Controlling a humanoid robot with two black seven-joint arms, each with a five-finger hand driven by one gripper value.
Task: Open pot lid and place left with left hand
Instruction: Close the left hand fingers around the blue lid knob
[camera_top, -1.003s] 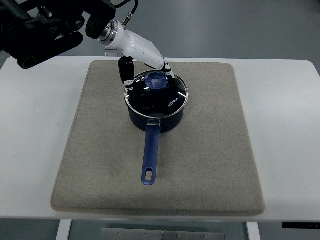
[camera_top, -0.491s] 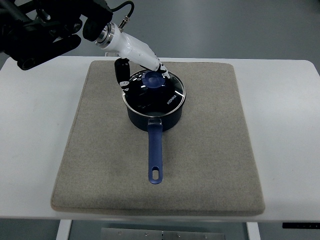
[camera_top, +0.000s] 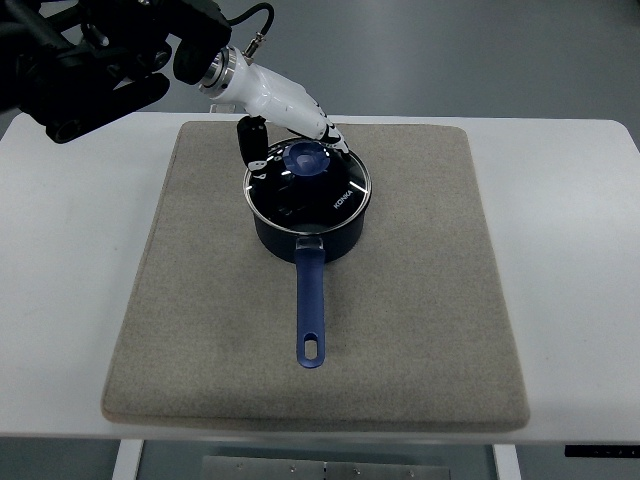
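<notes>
left arm (camera_top: 90, 60) running off the top-left edge | left hand (camera_top: 300, 125) fingertips in plain view on either side of lid knob (camera_top: 307, 159) | table (camera_top: 580, 300) legs being cropped at bottom

We see a mat (camera_top: 400, 330) lying on the surface (camera_top: 570, 280), covering most of its middle. On the mat, toward its far edge and a little left of centre, stands the pot (camera_top: 310, 235), its handle (camera_top: 310, 310) pointing toward us. The lid (camera_top: 340, 195) sits on the pot. The left hand (camera_top: 290, 125) reaches in from the far left, at the lid's knob (camera_top: 306, 158).
</notes>
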